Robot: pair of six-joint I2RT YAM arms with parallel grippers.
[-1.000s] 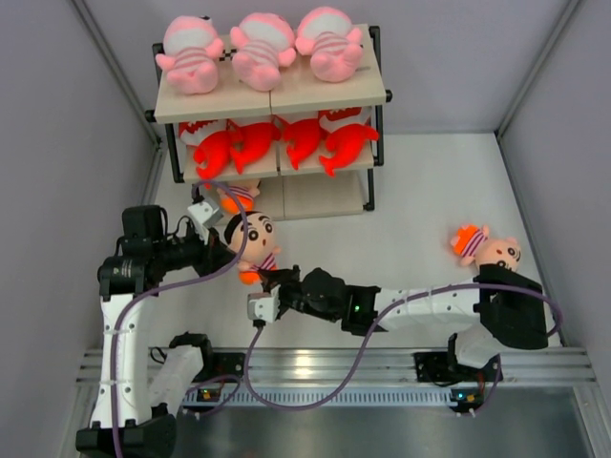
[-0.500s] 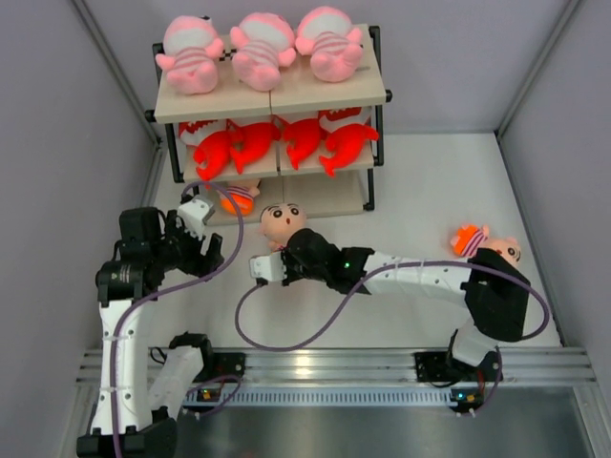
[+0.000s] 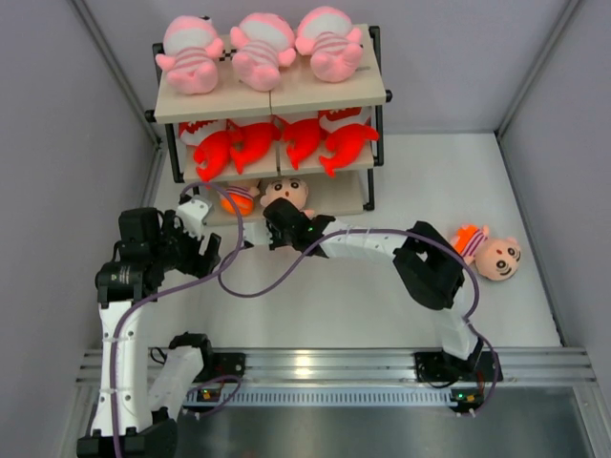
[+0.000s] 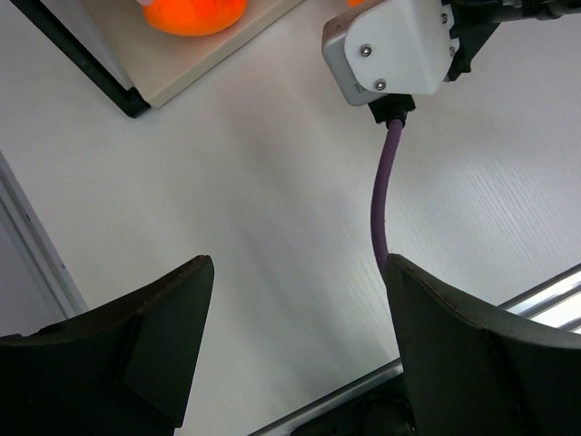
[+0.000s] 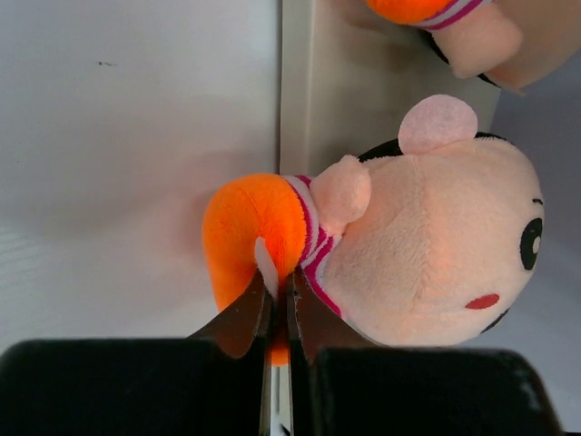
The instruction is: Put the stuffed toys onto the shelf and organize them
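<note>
The shelf stands at the back. Three pink striped babies lie on its top board and red-orange sharks fill the middle tier. One big-headed boy lies at the left of the bottom board. My right gripper is shut on the orange shorts of a second boy, whose head is at the bottom board's front edge. A third boy lies on the table at the right. My left gripper is open over bare table, left of the shelf's front.
The right arm stretches across the table from its base to the shelf, with its purple cable looping below it. The right wrist's white camera housing hangs just ahead of my left gripper. Grey walls close in both sides.
My left gripper has opened, let go of the boy and drawn back left. The right arm has carried that boy from mid-table up to the shelf's bottom board.
</note>
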